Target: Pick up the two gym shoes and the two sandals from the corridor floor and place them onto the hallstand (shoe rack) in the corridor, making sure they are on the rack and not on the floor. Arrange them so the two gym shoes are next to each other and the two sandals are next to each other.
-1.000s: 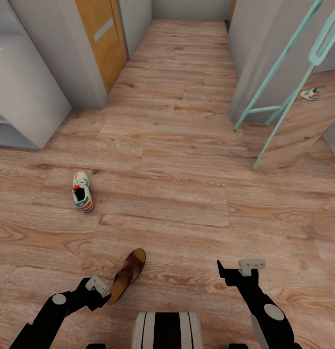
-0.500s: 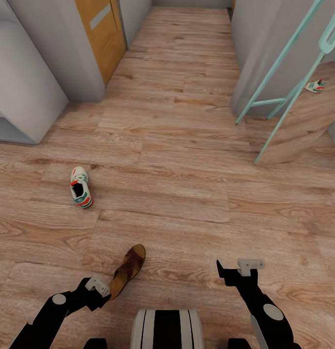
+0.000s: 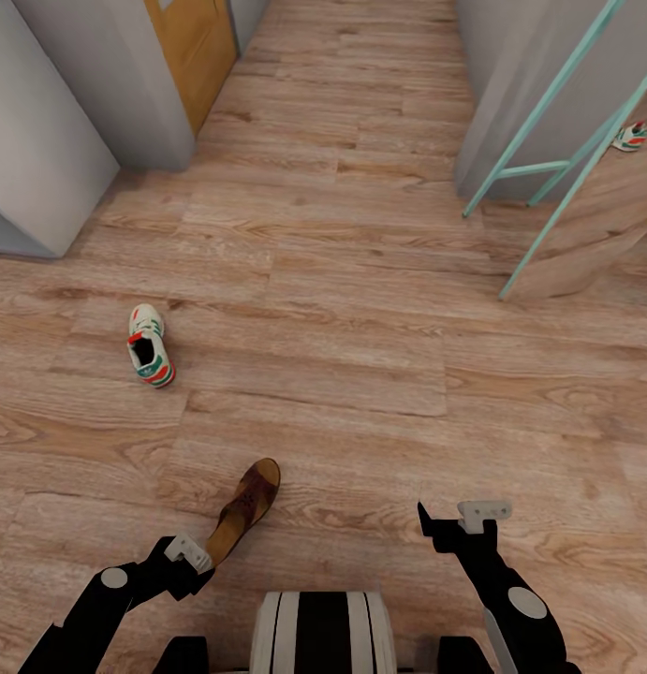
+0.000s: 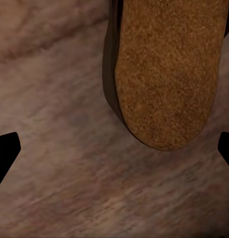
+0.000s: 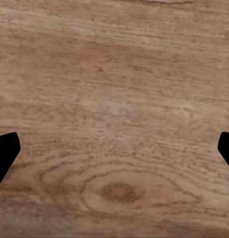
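A brown sandal [image 3: 245, 510] lies on the corridor floor [image 3: 342, 309] just ahead of my left gripper [image 3: 186, 552]. Its tan footbed heel [image 4: 169, 74] fills the left wrist view, beyond the open fingertips [image 4: 5, 153]. One white gym shoe [image 3: 150, 346] with green stripes and a red heel lies further out to the left. The gym shoe [image 3: 629, 137] seen far right is a reflection in the teal-framed mirror. My right gripper [image 3: 462, 520] hovers open over bare floor [image 5: 114, 114]. A light-grey unit [image 3: 33, 159] stands at the left edge; I cannot tell whether it is the hallstand.
An orange-brown door [image 3: 194, 47] and grey wall [image 3: 126, 84] flank the corridor's left side. A teal metal frame [image 3: 557, 140] leans against the grey wall at the right. My own base [image 3: 318, 632] shows at the bottom.
The whole picture has shifted: the door, walls and shoes slid up and outward, so the camera moved. Both arms keep the same pose and both grippers stay open.
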Robot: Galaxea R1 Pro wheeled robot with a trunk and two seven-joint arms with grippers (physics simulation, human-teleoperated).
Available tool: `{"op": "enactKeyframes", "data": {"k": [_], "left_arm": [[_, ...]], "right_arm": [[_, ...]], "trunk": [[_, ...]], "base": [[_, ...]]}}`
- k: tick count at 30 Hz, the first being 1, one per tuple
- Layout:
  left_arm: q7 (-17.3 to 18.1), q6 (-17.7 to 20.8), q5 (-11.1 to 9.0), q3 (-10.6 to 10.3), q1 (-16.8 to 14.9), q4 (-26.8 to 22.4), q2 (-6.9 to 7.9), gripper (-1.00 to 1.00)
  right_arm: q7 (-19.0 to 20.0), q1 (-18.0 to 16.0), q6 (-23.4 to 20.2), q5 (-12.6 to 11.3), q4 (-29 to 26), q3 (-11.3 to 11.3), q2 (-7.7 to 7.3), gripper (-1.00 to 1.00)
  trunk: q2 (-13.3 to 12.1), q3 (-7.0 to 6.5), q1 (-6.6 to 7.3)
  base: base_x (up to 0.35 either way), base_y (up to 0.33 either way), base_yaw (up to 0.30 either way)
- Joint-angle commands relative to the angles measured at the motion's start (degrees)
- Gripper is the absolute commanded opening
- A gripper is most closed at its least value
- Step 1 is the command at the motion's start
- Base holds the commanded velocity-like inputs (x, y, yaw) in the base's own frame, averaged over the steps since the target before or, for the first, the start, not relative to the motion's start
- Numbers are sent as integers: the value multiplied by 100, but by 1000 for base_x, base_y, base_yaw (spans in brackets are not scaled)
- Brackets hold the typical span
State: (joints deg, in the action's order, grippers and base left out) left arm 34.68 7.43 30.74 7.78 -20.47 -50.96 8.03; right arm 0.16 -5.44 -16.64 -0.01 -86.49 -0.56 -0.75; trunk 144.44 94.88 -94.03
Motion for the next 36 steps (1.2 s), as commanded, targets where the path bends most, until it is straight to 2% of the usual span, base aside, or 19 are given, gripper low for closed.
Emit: {"op": "enactKeyframes", "data": {"k": [1,10,15,20,36], "left_arm": [[39,31,20,13,-1,-11,-3,100],[39,31,20,13,-1,-11,-3,100],[39,31,20,13,-1,-11,-3,100],[38,31,20,13,-1,-11,-3,100],[35,31,20,13,-1,-11,-3,100]], "right_arm": [[2,-1,-32,1,-8,-5,-4,100],[2,-1,-32,1,-8,3,-4,100],[2,-1,-32,1,-8,18,-4,100],[2,-1,-32,-1,-8,20,-4,100],[2,-1,-32,1,-8,29,-4,100]], "trunk": [[1,5,1],[1,16,1],[8,164,-12],[8,206,-12],[8,232,-12]], "base": [[0,0,0],[0,0,0],[0,0,0],[0,0,0],[0,0,0]]}}
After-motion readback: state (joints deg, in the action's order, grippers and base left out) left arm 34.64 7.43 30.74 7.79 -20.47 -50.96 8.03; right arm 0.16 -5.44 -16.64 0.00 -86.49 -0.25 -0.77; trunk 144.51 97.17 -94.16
